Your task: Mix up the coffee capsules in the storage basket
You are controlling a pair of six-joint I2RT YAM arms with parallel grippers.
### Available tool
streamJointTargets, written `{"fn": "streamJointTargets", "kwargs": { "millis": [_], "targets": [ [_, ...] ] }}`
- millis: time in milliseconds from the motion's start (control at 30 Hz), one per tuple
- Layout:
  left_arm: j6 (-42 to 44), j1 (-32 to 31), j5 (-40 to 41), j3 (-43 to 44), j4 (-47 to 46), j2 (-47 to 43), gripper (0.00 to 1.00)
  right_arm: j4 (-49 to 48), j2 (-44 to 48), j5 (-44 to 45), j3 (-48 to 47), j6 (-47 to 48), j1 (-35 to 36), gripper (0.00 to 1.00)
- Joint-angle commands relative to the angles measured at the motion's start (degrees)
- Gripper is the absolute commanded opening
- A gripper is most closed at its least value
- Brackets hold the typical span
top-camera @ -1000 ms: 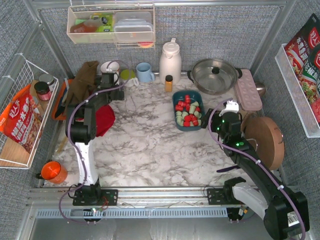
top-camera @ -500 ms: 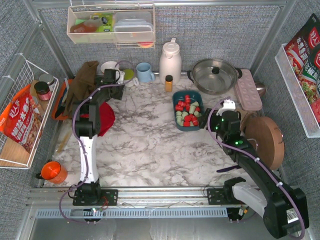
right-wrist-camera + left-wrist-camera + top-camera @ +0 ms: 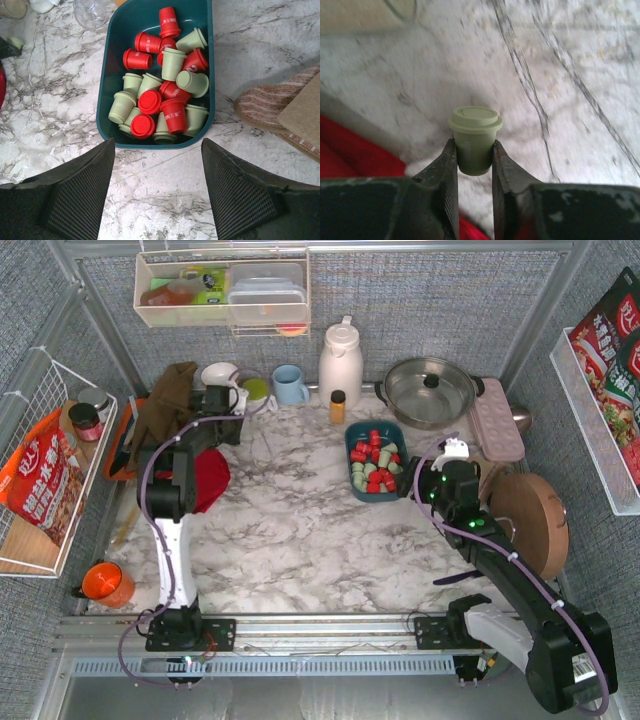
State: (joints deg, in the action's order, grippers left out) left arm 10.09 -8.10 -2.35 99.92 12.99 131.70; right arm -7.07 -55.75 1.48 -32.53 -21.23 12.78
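Top external view: on the marble table [image 3: 290, 530], the teal basket [image 3: 120, 35] sits back right, holding mixed red and green capsules [image 3: 160, 95]. The right gripper [image 3: 157, 146], jaws spread, hovers just beside it, probably ready to stir. The left gripper [image 3: 473, 148] pinches one green capsule [image 3: 475, 120], likely bound for the basket
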Motion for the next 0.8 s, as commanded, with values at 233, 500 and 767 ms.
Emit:
{"fn": "streamJointTargets", "kwargs": {
  "millis": [233, 500, 767],
  "targets": [
    [-7.52, -1.04, -13.46, -29.66, -25.42, -23.63, 0.09, 1.31, -1.88, -2.91, -3.95, -2.33, 0.21, 0.74],
    [-7.41, -12.67, -18.13, -48.04, -41.48, -39.24, 0.08, 7.00, -1.35, -10.91, -9.91, -2.87, 1.92, 0.71],
    [-9.03, -25.66, -20.86, -56.89, -57.11, -45.78, 0.08, 10.38, -2.98, -14.28, -14.85, -3.52, 9.59, 0.68]
  ]
}}
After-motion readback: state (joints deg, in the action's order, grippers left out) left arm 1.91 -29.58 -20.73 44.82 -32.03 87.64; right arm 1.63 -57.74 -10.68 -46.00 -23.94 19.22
